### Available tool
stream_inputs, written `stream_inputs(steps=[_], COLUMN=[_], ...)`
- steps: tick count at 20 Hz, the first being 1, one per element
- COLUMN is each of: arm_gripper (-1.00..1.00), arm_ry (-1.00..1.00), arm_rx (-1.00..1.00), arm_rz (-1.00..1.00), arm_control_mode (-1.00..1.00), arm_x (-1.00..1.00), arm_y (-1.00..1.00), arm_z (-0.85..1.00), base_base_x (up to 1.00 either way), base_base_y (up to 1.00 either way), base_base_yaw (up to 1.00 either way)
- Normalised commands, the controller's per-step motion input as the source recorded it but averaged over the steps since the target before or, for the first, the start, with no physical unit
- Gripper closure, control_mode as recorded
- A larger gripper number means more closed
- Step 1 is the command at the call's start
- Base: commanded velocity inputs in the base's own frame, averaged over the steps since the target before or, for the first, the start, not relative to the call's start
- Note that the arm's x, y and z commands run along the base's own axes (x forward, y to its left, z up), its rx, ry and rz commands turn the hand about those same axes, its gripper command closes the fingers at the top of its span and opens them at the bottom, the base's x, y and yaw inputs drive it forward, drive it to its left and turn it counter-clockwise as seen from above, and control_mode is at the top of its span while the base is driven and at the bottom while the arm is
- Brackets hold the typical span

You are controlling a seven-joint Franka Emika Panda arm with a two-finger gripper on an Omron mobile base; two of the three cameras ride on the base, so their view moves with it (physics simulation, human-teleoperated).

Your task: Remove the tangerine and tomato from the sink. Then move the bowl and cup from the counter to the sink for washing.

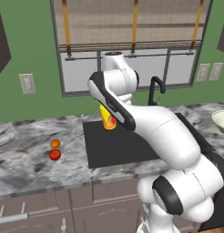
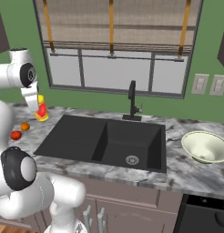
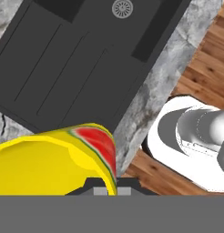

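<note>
My gripper is shut on the yellow cup, which has a red mark and hangs in the air over the left end of the black sink. The hand view looks down past the cup onto the sink and its drain. From the left base camera, the cup pokes out below my forearm. The tangerine and tomato lie together on the counter left of the sink. The pale bowl sits on the counter right of the sink.
A black curved faucet stands behind the sink's middle, under the window. The basin's deep part with the drain is on the right. A dark appliance sits below the counter at the far right. My own base stands on the wood floor.
</note>
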Motion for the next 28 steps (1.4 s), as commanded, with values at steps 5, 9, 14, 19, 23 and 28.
stream_inputs(steps=[5,9,14,19,23,28], arm_gripper=[1.00,1.00,1.00,1.00,1.00,1.00], arm_ry=[0.00,0.00,0.00,0.00,0.00,0.00], arm_rx=[0.00,0.00,-0.01,-0.03,-0.06,-0.02], arm_rz=[-0.04,-0.03,-0.03,-0.03,-0.02,0.00], arm_control_mode=[-1.00,-1.00,-1.00,-1.00,-1.00,-1.00], arm_x=[-0.13,-0.09,-0.04,0.00,0.01,0.02], arm_y=[-0.61,-0.61,-0.61,-0.59,-0.52,-0.52], arm_z=[0.03,0.00,0.00,0.00,-0.02,-0.04], base_base_x=[0.00,0.00,0.00,0.00,0.00,0.00], base_base_y=[0.00,0.00,0.00,0.00,0.00,0.00], base_base_yaw=[0.00,0.00,0.00,0.00,0.00,0.00])
